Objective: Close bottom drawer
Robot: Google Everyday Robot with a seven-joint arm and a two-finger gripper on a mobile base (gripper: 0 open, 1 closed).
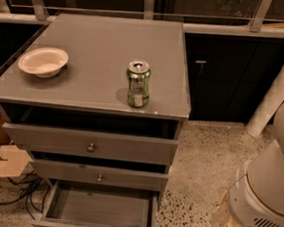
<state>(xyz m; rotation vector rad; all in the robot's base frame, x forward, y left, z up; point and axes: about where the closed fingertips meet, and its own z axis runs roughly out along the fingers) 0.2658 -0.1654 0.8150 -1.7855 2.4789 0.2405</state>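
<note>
**Bottom drawer out, gripper low to its right**

Nearest the camera, the bottom drawer (pixel 101 208) stands pulled well out of the grey cabinet, its tray empty and its front panel at the lower edge of the view. The gripper (pixel 226 225) hangs low at the right, beside the drawer but apart from it, over the speckled floor (pixel 202 158). Whether it is open or closed I cannot tell.

To close it well, I judge the gripper should come round in front of the panel, meet it near the middle and push straight back. A push at one corner could skew the tray in its runners.

The floor between gripper and drawer looks free, so the approach from the right has room. On the left lie cables (pixel 24 195) and a cardboard box (pixel 4 159), so that side is poorer.

Above, the middle drawer (pixel 98 175) and the top drawer (pixel 91 143) overhang the tray's back half, so keep the arm low. Farther up, the tabletop (pixel 103 44) carries a can (pixel 137 84) near its front edge and a bowl (pixel 43 61) at the left. A hard shove might rock the can.
</note>
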